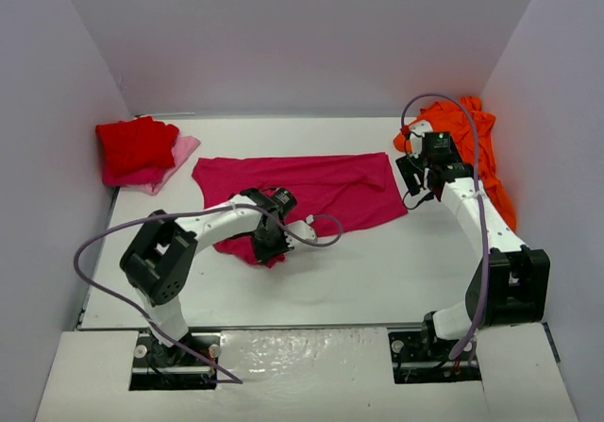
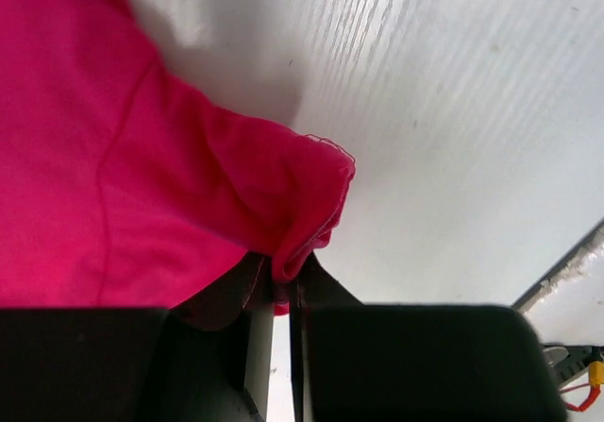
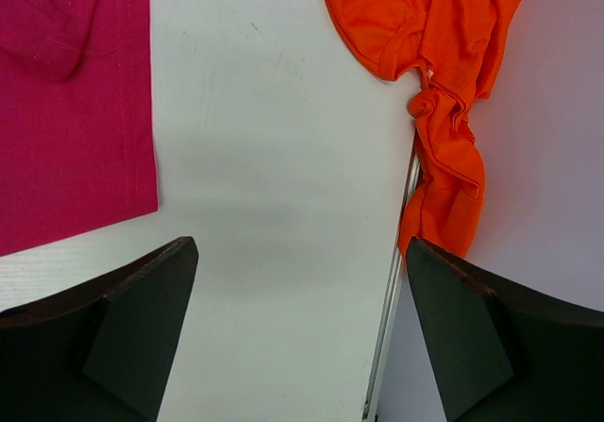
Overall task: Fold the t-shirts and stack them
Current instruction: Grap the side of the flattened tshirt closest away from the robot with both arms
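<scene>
1. My left pincer (image 1: 268,245) is clamped narrow on a bunched edge of the magenta t-shirt (image 1: 311,181). In the left wrist view the cloth is pinched right between the fingers of that pincer (image 2: 288,288).
2. From that pincer, the rest of the magenta t-shirt (image 2: 104,158) spreads away ahead and to its right. It lies mostly flat on the counter (image 1: 377,261). On its near side is bare counter (image 2: 453,110).
3. My right pincer (image 1: 416,180) stands wide and holds nothing. In its wrist view the two fingers of the pincer (image 3: 302,285) are well apart over bare counter (image 3: 274,158).
4. To the left of the right pincer lies the straight edge of the magenta t-shirt (image 3: 66,110), near but not touching it.
5. Ahead and to the right of the right pincer is the orange t-shirt (image 3: 425,25), crumpled. A twisted strand of it runs down along the counter's edge, just beside the right finger.
6. In the overhead view the orange t-shirt (image 1: 472,143) is heaped against the side wall, beyond the right pincer.
7. Well away from both pincers, at the far corner beyond the left one, the red t-shirt (image 1: 137,143) sits folded on top of a pale pink garment (image 1: 181,150).
</scene>
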Controlling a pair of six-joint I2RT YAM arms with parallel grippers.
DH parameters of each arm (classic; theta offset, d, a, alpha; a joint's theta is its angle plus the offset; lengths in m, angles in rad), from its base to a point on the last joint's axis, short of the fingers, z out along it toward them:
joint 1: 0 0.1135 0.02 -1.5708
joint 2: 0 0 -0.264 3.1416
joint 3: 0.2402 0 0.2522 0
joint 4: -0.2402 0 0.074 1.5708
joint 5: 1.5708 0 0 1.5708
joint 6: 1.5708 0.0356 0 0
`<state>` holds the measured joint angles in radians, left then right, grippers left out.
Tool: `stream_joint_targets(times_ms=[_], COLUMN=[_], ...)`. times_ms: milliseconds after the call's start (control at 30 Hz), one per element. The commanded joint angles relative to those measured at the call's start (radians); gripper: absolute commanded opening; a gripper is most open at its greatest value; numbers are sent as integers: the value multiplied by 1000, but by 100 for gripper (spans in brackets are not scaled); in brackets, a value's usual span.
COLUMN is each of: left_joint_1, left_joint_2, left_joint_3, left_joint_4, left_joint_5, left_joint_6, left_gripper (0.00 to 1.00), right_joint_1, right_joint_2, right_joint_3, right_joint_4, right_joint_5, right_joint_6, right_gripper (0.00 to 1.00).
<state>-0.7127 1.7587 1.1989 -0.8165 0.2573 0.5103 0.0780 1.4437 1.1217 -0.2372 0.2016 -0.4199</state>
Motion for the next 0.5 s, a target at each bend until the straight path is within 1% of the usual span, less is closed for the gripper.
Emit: stream_joint_targets(times_ms=[0,133,233,267,300,400,433,467], left_joint_1=[56,142,225,244,254,281,285,289], left_joint_2=[-209,-263,-241,-223,-195,-60,-15,38], left_joint_3=[102,247,299,304,310,346,363,385], left_joint_4=[-99,-188,-155,-126,-101,-64,-46,-27], left_joint_5=[39,64,54,41,27,16,4,-14], left_joint_6=[96,153,170,169,167,149,133,116], left_gripper=[0,0,0,5,16,62,71,74], right_joint_1=[0,3,5,7,10,21,25,28], right_joint_2=[-30,-19,-8,-2,4,17,18,18], right_joint_3=[29,40,41,41,41,40,38,35], right_joint_4=[50,49,49,49,48,48,48,48], right_joint_5=[10,-2,-7,-9,-9,-4,-3,0], right_joint_6=[-2,6,6,7,9,13,13,13], right_gripper=[90,90,90,90,90,91,91,91])
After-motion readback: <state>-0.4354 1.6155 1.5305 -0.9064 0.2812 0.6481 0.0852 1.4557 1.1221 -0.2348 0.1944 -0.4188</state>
